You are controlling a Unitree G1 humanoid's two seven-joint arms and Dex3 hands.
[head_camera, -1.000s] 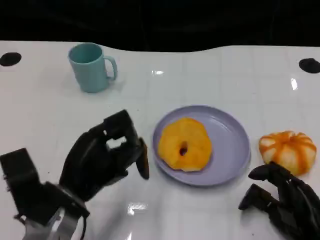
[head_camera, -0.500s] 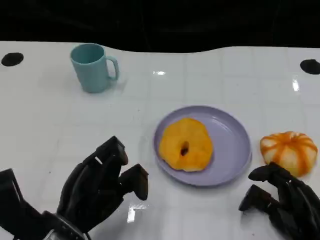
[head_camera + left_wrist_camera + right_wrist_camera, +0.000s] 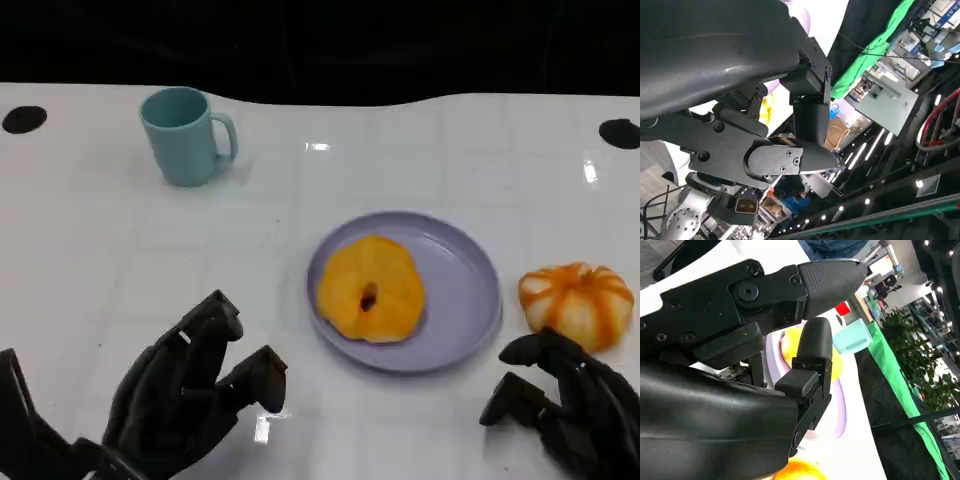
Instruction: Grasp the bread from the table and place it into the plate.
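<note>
Bread (image 3: 369,289), a round yellow ring with a small hole, lies flat inside the lilac plate (image 3: 462,300), on its left half, just right of the frame's centre.

Nearest the camera, at the lower left of the head view, the left hand (image 3: 190,385) hangs over the white table (image 3: 120,260) with its fingers nearly closed and gently curled, holding nothing; its fingertips point toward the plate but stay apart from it. At the lower right, the right hand (image 3: 565,400) sits low with its fingers loosely bent and separated, also empty. Its uppermost finger lies just below a small orange pumpkin (image 3: 577,303); whether they touch cannot be told.

The pumpkin rests on the table just beside the plate's right edge. In the right wrist view, past the black fingers (image 3: 812,357), the plate (image 3: 839,405) and bread (image 3: 790,345) show partly.

Farther back, at the upper left, a teal mug (image 3: 184,135) stands upright, handle to the right. What is inside it cannot be seen.
</note>
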